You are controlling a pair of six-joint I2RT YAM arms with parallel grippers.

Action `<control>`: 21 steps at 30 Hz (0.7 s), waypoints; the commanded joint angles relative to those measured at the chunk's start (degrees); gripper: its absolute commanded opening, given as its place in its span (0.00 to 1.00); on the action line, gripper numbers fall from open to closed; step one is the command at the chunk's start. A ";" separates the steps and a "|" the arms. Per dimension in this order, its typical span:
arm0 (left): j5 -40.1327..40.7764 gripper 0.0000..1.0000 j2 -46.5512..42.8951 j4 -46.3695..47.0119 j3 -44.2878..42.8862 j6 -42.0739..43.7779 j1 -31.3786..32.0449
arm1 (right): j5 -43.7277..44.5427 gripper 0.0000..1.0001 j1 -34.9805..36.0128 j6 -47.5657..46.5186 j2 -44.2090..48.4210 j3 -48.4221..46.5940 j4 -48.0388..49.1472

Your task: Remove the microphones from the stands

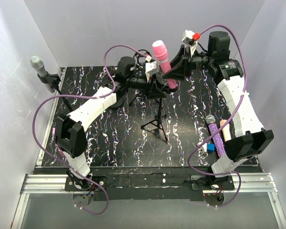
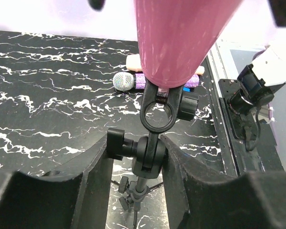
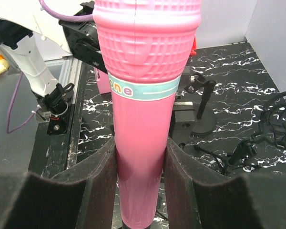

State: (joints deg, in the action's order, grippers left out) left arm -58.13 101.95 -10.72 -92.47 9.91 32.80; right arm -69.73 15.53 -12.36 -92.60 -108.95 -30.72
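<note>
Desk (image 1: pixel 109 152): black, white-veined surface carrying everything listed below.
Near right items: a purple microphone (image 1: pixel 215 136) lies flat beside the right arm, with a small blue block (image 1: pixel 210 147) just at its near side.
Stand (image 1: pixel 156 125): black tripod, upright at mid-desk, legs spread.
Left gripper (image 2: pixel 138 148): clenched on the stand's swivel joint, one padded finger on each side. The joint's side knob touches the left-hand finger.
Clip (image 2: pixel 157 112): black ring atop the joint, standing just above the left gripper. The pink body's lower end meets its upper edge. Whether the end is seated or free cannot be told.
Pink microphone (image 1: pixel 163 59): the task's item, raised above the stand and tilted, head uppermost and leaning toward the far left.
Right gripper (image 3: pixel 140 162): grasping the pink microphone on its smooth handle, below the teal band, both foam pads pressed against it.
Grey microphone (image 1: pixel 38 64): far left corner, in its own black holder, well apart from both arms.
</note>
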 commanded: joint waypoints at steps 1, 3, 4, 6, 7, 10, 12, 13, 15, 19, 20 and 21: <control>4.33 0.34 -4.65 4.39 3.16 -3.14 -0.01 | 3.90 0.45 0.47 1.28 0.31 0.48 2.67; 6.79 0.29 -5.71 5.27 4.83 -3.50 -0.01 | 5.74 0.56 0.55 3.39 0.49 0.93 4.34; 8.11 0.27 -6.23 5.71 5.53 -3.50 -0.01 | 6.62 0.61 0.47 4.00 0.57 1.28 5.14; 11.00 0.26 -7.55 6.41 6.85 -3.58 -0.01 | 9.16 0.69 0.47 5.41 1.36 1.98 6.63; 12.85 0.27 -8.17 7.11 7.82 -3.85 -0.01 | 10.48 0.75 0.47 6.03 1.98 2.77 7.51; 19.43 0.25 -10.80 9.13 10.45 -4.02 0.07 | 14.35 0.80 0.47 7.00 4.26 5.31 7.78; 25.75 0.25 -12.38 9.32 11.78 -3.24 0.69 | 17.42 0.83 0.47 7.78 6.28 7.51 7.43; 28.74 0.25 -13.17 9.23 12.39 -2.62 1.13 | 19.35 0.84 0.47 8.31 7.16 8.74 7.43; 32.88 0.25 -14.15 9.14 13.10 -1.83 1.74 | 23.14 0.84 0.47 9.98 9.35 12.60 7.78; 38.35 0.25 -14.32 7.82 12.93 -1.91 3.32 | 28.07 0.85 0.47 12.01 14.36 19.55 9.71; 38.96 0.25 -14.32 7.73 13.10 -2.26 3.67 | 28.60 0.85 0.47 13.66 15.16 20.69 9.54; 39.40 0.24 -14.24 7.73 13.01 -2.53 4.20 | 29.38 0.85 0.38 14.03 15.95 21.49 9.02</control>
State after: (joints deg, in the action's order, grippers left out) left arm -27.03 90.94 -3.01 -79.37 5.91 35.57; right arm -46.13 15.88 -2.20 -80.84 -90.45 -24.40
